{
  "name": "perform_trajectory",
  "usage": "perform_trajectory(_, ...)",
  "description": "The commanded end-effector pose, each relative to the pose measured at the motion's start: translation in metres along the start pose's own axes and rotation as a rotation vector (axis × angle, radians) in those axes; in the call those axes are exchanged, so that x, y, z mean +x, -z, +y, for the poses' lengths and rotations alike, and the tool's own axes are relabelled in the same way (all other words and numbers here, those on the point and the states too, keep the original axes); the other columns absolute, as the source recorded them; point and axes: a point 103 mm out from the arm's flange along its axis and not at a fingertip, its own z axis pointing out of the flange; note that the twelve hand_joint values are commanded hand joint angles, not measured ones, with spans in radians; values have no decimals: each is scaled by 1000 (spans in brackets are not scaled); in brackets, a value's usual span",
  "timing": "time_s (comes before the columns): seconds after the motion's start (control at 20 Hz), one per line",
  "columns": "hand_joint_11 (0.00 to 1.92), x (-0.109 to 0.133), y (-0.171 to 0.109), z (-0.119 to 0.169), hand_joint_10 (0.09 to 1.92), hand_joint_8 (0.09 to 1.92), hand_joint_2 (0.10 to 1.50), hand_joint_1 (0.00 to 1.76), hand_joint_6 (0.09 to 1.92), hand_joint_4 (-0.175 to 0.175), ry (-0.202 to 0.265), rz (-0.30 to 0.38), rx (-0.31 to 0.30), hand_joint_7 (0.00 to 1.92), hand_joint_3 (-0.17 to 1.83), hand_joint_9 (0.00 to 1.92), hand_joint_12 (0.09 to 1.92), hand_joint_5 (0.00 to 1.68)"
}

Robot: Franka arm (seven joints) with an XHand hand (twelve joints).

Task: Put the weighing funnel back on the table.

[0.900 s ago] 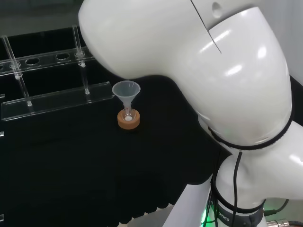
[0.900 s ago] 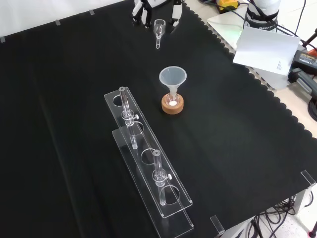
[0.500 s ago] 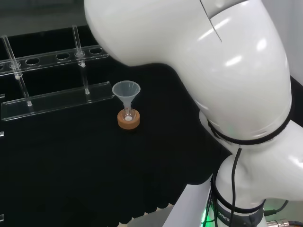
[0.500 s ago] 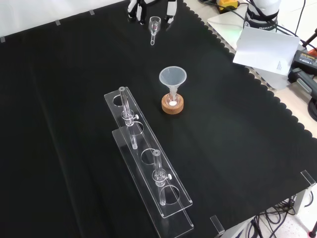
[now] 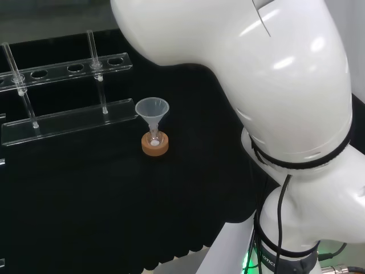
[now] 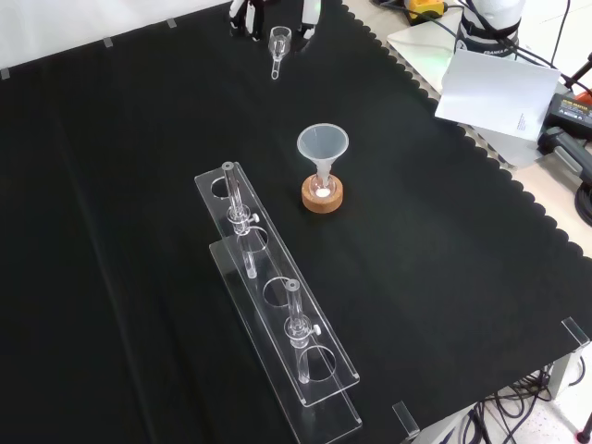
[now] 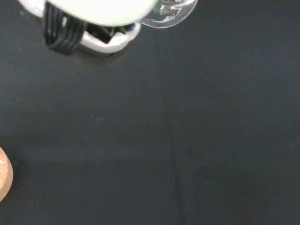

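Note:
In the front view the hand [image 6: 243,11] shows at the top edge over the far end of the cloth, fingers pointing down. The weighing funnel [image 6: 277,41], a small clear scoop with a short stem, hangs between those fingers, stem slanting down toward the cloth. In the wrist view its clear bowl [image 7: 169,11] sits against a blurred white part of the hand [image 7: 98,10], above bare black cloth. Whether the stem tip touches the cloth I cannot tell.
The big funnel [image 6: 322,146] stands in a small flask on a cork ring [image 6: 322,196], also in the head view [image 5: 151,108]. A clear test-tube rack [image 6: 277,305] lies nearer the camera. Papers [image 6: 495,92] lie off the cloth's right edge. The arm's white links [image 5: 256,85] bulk large.
The hand with the weighing funnel has moved left and farther up in the front view. The arm's big link has swung right in the head view.

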Motion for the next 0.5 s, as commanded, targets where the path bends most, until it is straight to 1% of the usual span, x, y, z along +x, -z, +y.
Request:
perform_trajectory(0.05, 845, 1, 3, 18, 251, 658, 631, 1133, 663, 175, 7, 8, -2, 557, 696, 962, 994, 1287)
perform_trajectory(0.15, 845, 2, 2, 27, 252, 658, 632, 1133, 664, 175, 6, 6, 11, 557, 696, 962, 994, 1287)
perform_trajectory(0.25, 845, 4, -1, 42, 252, 658, 632, 1133, 664, 175, 7, 10, 23, 557, 696, 962, 995, 1286)
perform_trajectory(0.5, 844, -2, -17, 74, 252, 658, 632, 1133, 666, 175, 11, 31, 43, 557, 696, 961, 996, 1286)
